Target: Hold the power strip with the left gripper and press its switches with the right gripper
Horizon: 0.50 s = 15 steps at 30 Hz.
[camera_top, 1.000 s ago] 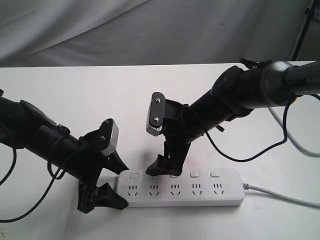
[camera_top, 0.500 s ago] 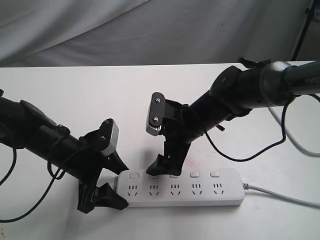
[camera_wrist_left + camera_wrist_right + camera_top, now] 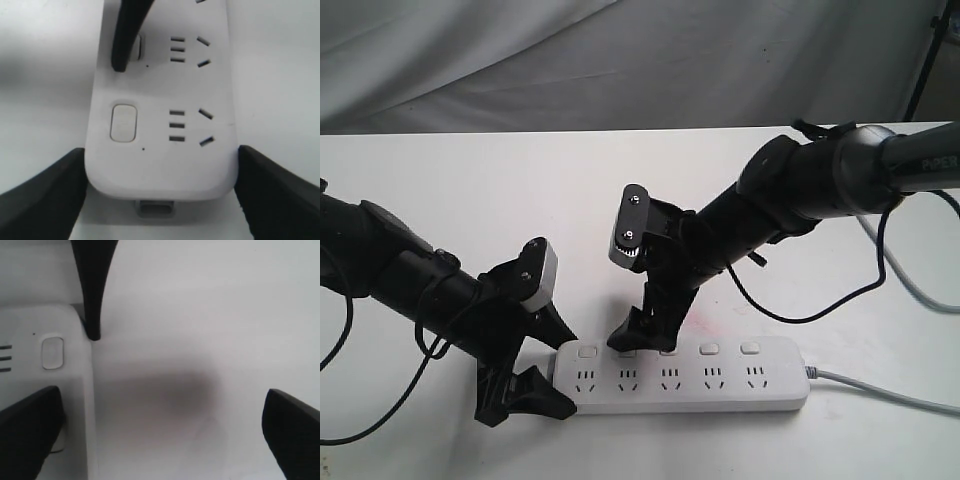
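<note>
The white power strip [image 3: 685,378] lies along the table's front, its grey cord [image 3: 880,390] running off right. My left gripper [image 3: 552,372] is shut on the strip's left end [image 3: 160,165], with a black finger [image 3: 47,197] against each long side. The switches [image 3: 710,349] run in a row above the sockets. My right gripper [image 3: 642,335] is open; one finger [image 3: 127,35] has its tip on the second switch from the left, the other finger [image 3: 295,432] hangs over bare table behind the strip. The first switch [image 3: 123,122] is uncovered.
White table [image 3: 470,180] with a grey cloth backdrop [image 3: 620,60] behind it. A second grey cable [image 3: 910,280] loops at the right edge. A black stand leg [image 3: 925,60] rises at the top right. Thin black cables hang from both arms.
My right gripper has come down slightly, its fingertip staying at the second switch. The left gripper and the power strip have not moved.
</note>
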Available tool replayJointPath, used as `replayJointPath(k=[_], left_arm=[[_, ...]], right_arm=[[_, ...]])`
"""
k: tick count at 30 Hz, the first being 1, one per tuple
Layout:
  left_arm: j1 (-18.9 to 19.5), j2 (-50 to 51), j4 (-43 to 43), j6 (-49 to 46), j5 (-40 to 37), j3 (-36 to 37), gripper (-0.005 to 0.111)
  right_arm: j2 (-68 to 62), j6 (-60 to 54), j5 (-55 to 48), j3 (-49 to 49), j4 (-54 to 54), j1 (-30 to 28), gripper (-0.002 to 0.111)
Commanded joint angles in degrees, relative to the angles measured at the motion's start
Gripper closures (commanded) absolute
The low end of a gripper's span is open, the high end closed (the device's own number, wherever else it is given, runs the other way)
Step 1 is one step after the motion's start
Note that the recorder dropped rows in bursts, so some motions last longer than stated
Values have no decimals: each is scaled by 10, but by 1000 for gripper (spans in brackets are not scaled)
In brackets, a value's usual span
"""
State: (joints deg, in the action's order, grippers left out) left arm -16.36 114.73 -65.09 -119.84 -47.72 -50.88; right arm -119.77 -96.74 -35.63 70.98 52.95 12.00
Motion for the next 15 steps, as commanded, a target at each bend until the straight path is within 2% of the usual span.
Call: replayJointPath(k=[1, 15], left_arm=[[-3, 0, -4, -1, 3, -1, 51], [-3, 0, -4, -1, 3, -1, 51]], right_arm=[[2, -17, 18, -9, -27, 0, 5], [81, -17, 0, -9, 17, 0, 5]])
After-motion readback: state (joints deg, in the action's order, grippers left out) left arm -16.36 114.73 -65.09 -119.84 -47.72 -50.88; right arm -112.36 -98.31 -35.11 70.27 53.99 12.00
